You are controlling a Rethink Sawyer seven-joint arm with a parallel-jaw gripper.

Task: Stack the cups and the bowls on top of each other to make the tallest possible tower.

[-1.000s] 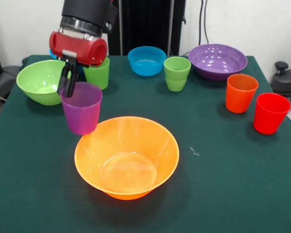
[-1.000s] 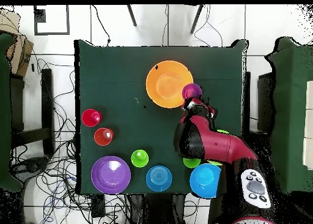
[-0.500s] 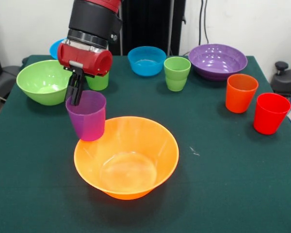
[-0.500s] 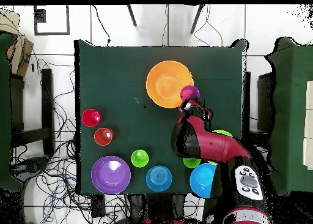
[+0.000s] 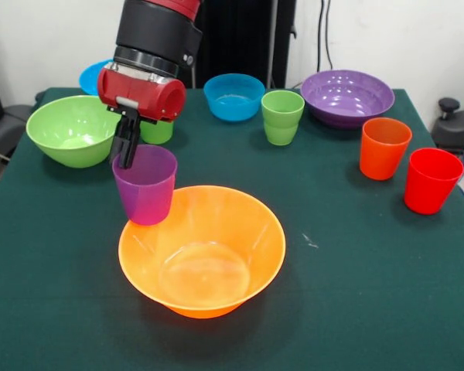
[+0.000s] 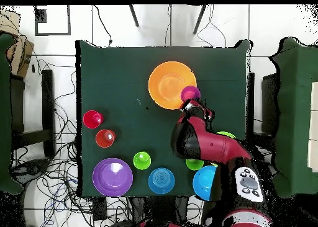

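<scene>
The gripper [image 5: 127, 147] was pinching the rim of the purple cup [image 5: 146, 185], holding it upright in the air over the far left edge of the orange bowl [image 5: 202, 250], apparently to set it inside as the tower's next piece.

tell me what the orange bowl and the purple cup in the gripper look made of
Orange bowl: likely thin glossy plastic; light glows through its wall. Purple cup: seemingly the same translucent plastic, smooth and shiny.
</scene>
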